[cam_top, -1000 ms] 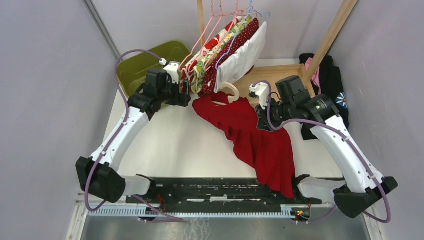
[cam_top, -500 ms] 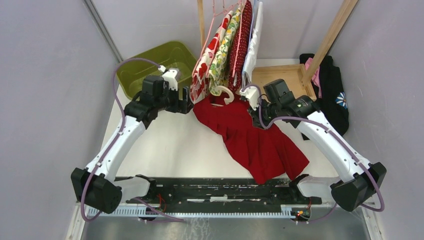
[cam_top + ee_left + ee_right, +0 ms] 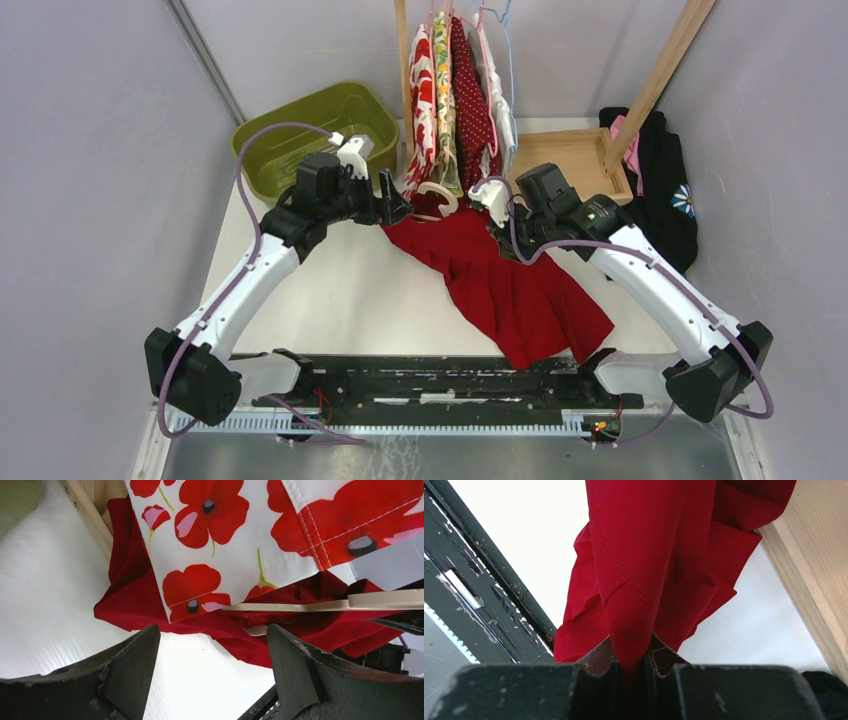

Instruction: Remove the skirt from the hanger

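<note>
- The red skirt (image 3: 505, 285) is held up above the white bench (image 3: 330, 290). Its upper end is by the cream hanger (image 3: 441, 196) at the foot of the hanging clothes (image 3: 455, 100), and its hem reaches the black rail (image 3: 400, 372) along the near edge.
- The right pincer (image 3: 631, 655) is nearly closed, nipping a fold of the skirt. The cloth falls away from it in pleats.
- The left pincer (image 3: 212, 635) stands wide with nothing in it, just short of the skirt's left edge. The hanger's pale arm lies across the view ahead.
- The open room is a broad bare stretch of bench left of the skirt, between the left arm and the rail. A narrower strip runs right of the skirt, under the right arm.
- A green bin (image 3: 300, 125) sits behind the left pincer and a wooden tray (image 3: 575, 160) just behind the right one. A black garment (image 3: 665, 190) lies by the right wall, and grey walls close in on both sides.
- The hanging clothes drop between the two pincers, beside an upright wooden post (image 3: 402, 60).
- In the left wrist view a poppy-print cloth (image 3: 240, 540) covers the skirt's top and much of the hanger.
- Whether the skirt is fastened to the hanger cannot be told.
- The hanger's hook shows plainly at the foot of the clothes.
- From above, the right pincer's fingers are hidden beneath its own wrist.
</note>
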